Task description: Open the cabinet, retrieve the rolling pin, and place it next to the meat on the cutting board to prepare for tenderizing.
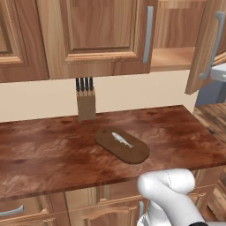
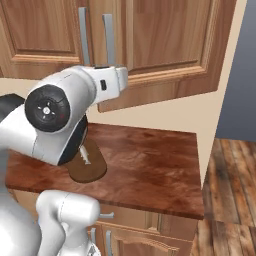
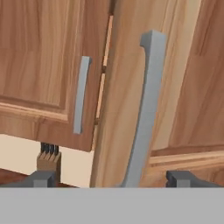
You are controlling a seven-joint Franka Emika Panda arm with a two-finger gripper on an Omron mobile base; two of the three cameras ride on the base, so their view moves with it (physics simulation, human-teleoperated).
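The cabinet (image 1: 101, 31) hangs above the counter, its left door shut and its right door (image 1: 204, 53) swung out, baring an inner shelf (image 1: 174, 57). In the hand view my gripper (image 3: 113, 179) is open, its two fingertips (image 3: 43, 178) wide apart on either side of the lower end of the open door's grey bar handle (image 3: 146, 109), with nothing held. The dark oval cutting board (image 1: 132, 152) lies on the counter with the small silvery meat (image 1: 122, 139) on it. My arm partly hides the board (image 2: 92, 170) in the right base view. The rolling pin is out of view.
A wooden knife block (image 1: 86, 105) with black-handled knives stands at the wall behind the board. The brown counter (image 1: 44, 150) stretches left and right of the board and ends at the right (image 2: 197, 165) over a wooden floor. Drawer fronts sit below.
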